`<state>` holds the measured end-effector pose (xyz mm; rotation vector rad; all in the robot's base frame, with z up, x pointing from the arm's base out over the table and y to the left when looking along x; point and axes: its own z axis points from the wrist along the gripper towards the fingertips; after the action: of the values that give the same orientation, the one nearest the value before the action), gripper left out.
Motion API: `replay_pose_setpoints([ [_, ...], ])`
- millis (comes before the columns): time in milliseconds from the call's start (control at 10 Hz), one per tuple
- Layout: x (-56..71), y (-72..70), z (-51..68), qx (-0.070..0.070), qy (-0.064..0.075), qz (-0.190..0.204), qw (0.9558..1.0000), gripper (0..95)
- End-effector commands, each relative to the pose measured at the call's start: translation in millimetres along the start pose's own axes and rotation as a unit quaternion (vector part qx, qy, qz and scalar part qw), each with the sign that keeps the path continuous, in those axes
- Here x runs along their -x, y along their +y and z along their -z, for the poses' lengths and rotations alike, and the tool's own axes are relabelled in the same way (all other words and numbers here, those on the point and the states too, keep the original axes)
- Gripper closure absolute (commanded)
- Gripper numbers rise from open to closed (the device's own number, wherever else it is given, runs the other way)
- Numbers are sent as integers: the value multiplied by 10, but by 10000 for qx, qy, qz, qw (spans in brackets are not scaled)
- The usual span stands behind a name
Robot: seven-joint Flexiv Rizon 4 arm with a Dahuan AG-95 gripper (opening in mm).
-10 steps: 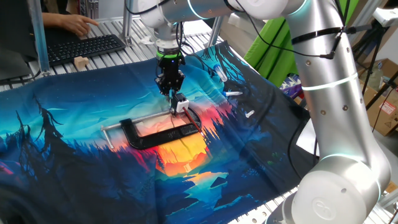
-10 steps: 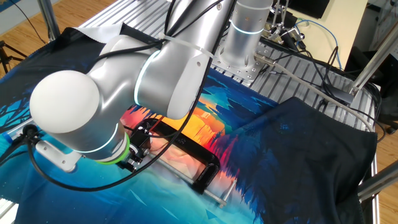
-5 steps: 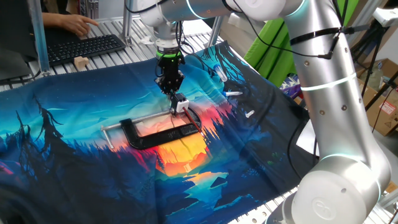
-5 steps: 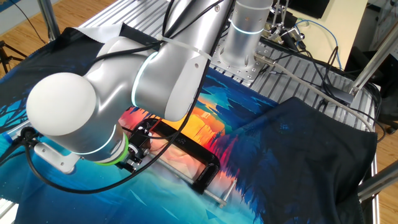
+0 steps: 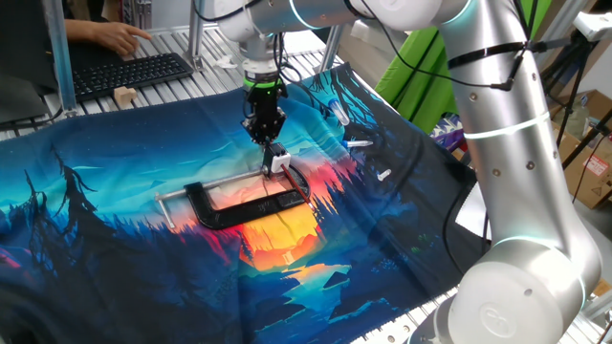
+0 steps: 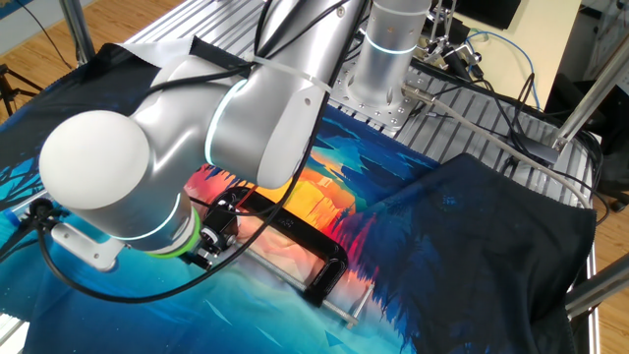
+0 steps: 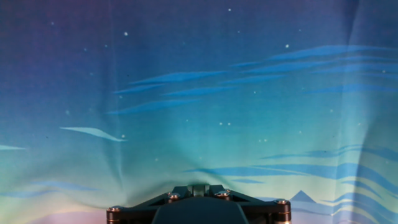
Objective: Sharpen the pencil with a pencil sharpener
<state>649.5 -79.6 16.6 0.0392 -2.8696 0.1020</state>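
One thin pencil (image 5: 269,143) runs, I think, from the small white block (probably the sharpener) at the gripper (closure unclear) to the clamp's edge: light, stiff, snappable, best held near its top

Printed cloth (image 5: 115,229) over slatted table (image 5: 172,43), clamp (image 5: 239,205) atop.

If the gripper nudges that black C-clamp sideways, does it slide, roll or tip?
Probably slides rather than rolls: the black C-clamp lies flat on its side, nothing round underneath. It looks like solid metal, so likely heavy for its size and stiff. The printed cloth under it is already wrinkled, so a push may drag or bunch fabric.
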Motion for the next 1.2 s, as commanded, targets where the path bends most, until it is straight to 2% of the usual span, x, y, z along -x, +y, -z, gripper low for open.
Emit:
replay_pose_setpoints([
  [100, 8, -8, 7, -20, -5, -3, 10000, 950],
  [600, -18, -73, 82, -146, -1, 31, 9999, 950],
  [1200, -5, -89, 208, -170, 25, -18, 9999, 950],
])
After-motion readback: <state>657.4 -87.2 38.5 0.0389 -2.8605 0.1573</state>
